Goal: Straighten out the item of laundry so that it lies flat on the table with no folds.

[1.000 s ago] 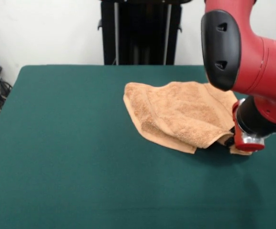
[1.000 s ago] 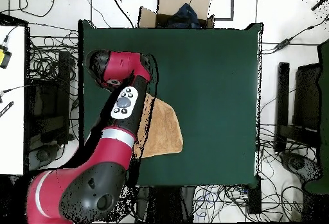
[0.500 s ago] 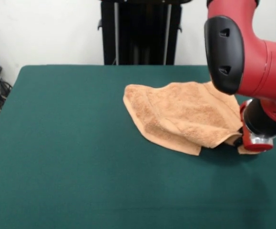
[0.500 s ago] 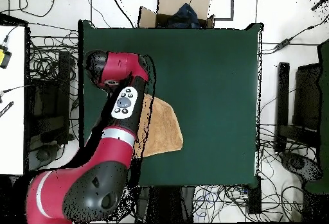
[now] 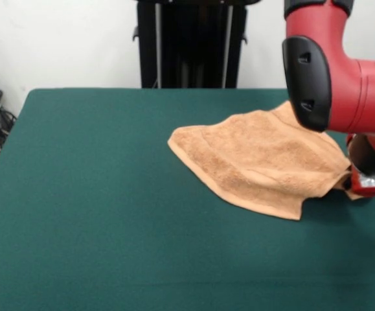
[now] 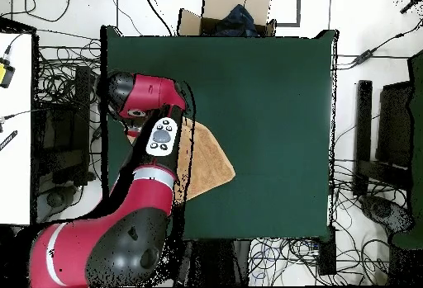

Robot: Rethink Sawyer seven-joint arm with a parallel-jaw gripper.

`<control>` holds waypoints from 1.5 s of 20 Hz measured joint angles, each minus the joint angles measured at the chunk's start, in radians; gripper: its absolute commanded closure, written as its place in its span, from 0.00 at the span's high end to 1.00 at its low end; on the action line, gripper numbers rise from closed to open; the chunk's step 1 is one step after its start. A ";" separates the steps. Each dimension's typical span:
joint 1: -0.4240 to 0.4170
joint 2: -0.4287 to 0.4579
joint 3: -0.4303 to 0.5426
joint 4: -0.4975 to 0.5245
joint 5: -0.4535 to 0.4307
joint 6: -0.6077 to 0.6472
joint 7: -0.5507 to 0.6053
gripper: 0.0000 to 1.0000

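My claw (image 5: 366, 184) sits at the frame's right edge against the towel (image 5: 265, 162). The towel lies rumpled on the table (image 5: 96, 214). My claw is closed.

No legible text or labels

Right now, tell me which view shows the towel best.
The front view: the towel shows nearly whole, its folded edge and rumpled top plain, only its right corner behind the arm. In the overhead view the arm covers about half of it, leaving one strip bare.

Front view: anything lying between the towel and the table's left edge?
Nothing. In the front view, the table is bare green from the towel to that edge.
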 measured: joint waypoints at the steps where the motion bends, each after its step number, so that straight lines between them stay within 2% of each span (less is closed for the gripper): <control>1: 0.000 -0.003 0.005 0.007 0.001 -0.006 0.000 0.00; 5: 0.000 -0.023 0.033 0.055 0.002 -0.061 0.000 0.00; 11: 0.013 -0.044 0.025 0.080 -0.027 -0.109 0.000 0.00; 12: 0.028 -0.057 0.016 0.081 -0.061 -0.118 0.000 1.00; 30: 0.044 -0.080 -0.028 0.054 -0.205 -0.119 0.000 1.00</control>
